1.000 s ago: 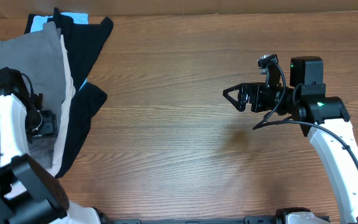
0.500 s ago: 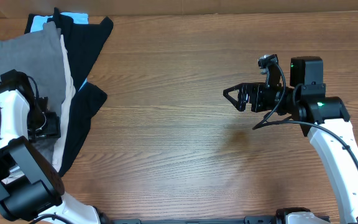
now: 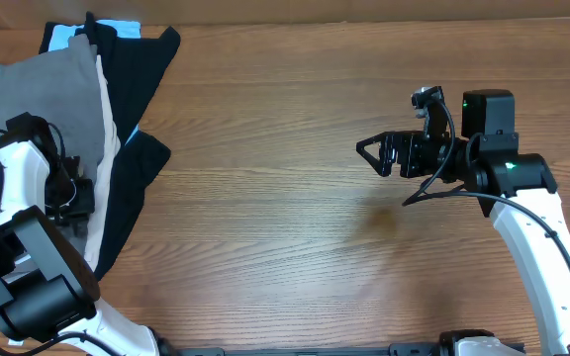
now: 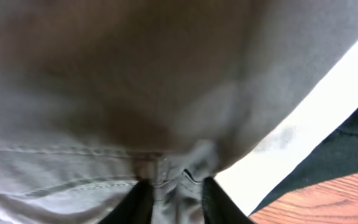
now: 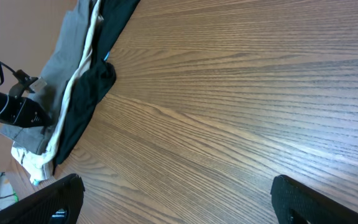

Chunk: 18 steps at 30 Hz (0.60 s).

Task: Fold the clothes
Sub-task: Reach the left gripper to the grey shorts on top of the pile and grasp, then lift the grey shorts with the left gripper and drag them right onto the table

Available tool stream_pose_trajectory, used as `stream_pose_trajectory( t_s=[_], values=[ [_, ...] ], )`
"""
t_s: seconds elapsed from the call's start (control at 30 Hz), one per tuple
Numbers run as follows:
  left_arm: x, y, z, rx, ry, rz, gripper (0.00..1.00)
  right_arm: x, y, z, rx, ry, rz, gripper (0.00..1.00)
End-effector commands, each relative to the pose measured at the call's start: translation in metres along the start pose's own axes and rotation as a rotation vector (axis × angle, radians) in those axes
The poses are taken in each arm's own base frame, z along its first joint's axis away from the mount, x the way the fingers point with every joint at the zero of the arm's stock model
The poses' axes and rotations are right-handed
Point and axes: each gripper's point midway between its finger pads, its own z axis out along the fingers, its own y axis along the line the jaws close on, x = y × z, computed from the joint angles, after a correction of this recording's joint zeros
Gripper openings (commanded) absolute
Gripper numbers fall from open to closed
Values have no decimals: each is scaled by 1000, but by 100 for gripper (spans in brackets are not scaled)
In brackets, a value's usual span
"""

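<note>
The left gripper [image 4: 169, 196] pinches the shorts [image 3: 52, 99] at the left edge of the tabletop [image 3: 285, 247]. The right gripper [image 3: 369, 155] is spread above open wood, right of centre.

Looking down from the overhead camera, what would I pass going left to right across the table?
Mid-grey woven shorts → thin beige shorts edge → black garment → brown wooden table → black right gripper, open.
</note>
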Motion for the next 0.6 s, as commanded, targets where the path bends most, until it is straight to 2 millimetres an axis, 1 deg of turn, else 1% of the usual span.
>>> stream_pose_trajectory(
  t_s=[0.0,0.03,0.07,0.27,0.33,0.37,0.43,0.5,0.57],
  values=[
    [-11,1,-2,-2,-29,5,17,-8,4,-3,3,-19,-21,100],
    [-12,1,-2,-4,-36,-6,13,-8,4,-3,3,-18,-21,100],
    [-14,1,-2,-4,-41,-13,5,-8,4,-3,3,-18,-21,100],
    [-21,2,-3,-13,-72,-30,4,-9,5,-3,3,-21,-23,100],
    [-26,2,-10,-18,-84,-24,4,-10,5,-3,2,-23,-24,100],
    [-28,1,-15,-19,-90,-29,4,-10,5,-3,2,-24,-25,100],
    [-37,0,-32,-21,-115,-48,4,-10,5,-3,2,-26,-27,100],
    [-47,-1,-54,-23,-149,-71,4,-11,5,-3,2,-28,-28,100],
    [-56,-3,-81,-25,-189,-90,4,-11,5,-3,1,-29,-29,100]
  ],
)
